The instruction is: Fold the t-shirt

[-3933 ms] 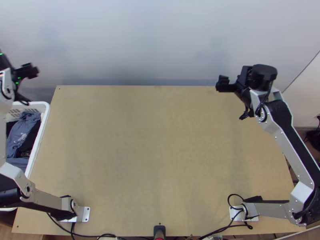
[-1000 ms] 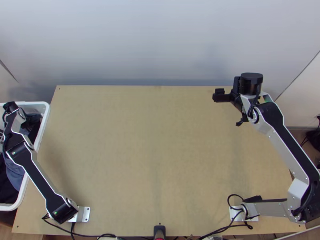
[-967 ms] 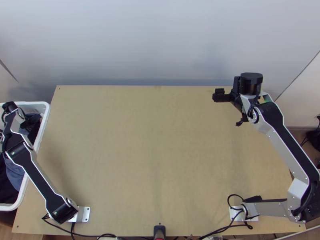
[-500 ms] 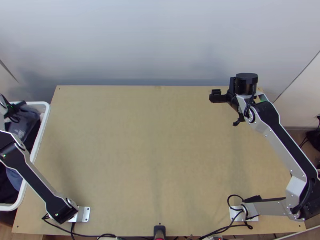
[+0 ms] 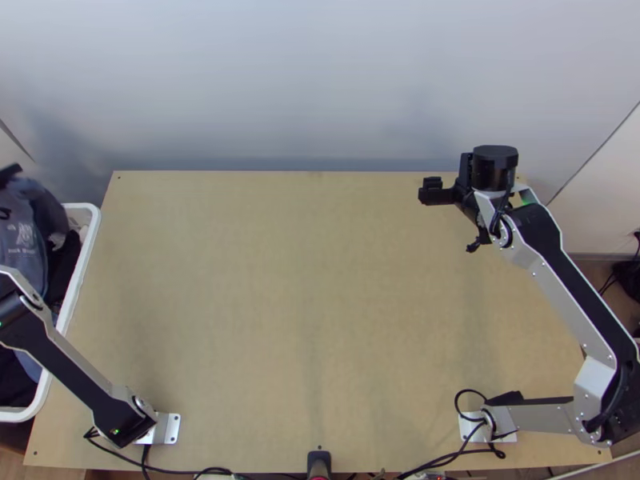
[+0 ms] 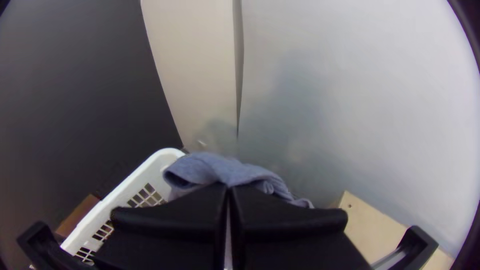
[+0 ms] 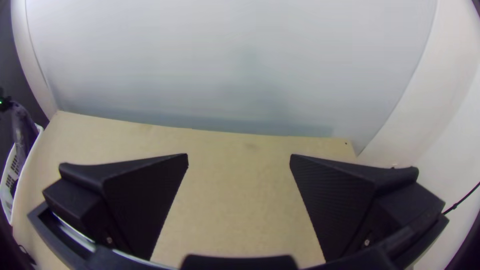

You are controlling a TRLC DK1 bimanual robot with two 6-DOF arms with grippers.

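At the far left of the top view my left gripper (image 5: 10, 172) holds up a blue-grey t-shirt (image 5: 22, 244) with a pale print; the cloth hangs bunched over the laundry basket, its lower end hidden by the arm. In the left wrist view the fingers of my left gripper (image 6: 229, 189) are shut on the t-shirt (image 6: 215, 167), with a fold bulging out past them. My right gripper (image 5: 424, 192) is above the table's far right part, away from the cloth. In the right wrist view my right gripper (image 7: 239, 159) stands open, nothing between its fingers.
The white basket (image 5: 76, 276), with dark clothes (image 5: 12, 376) inside, stands against the left side of the wooden table (image 5: 280, 304). A pale wall (image 5: 320, 80) rises behind the far edge. Cables (image 5: 448, 460) run along the near edge.
My left gripper has come up out of the basket toward the far left, lifting the blue-grey t-shirt with it. My right gripper has come down slightly.
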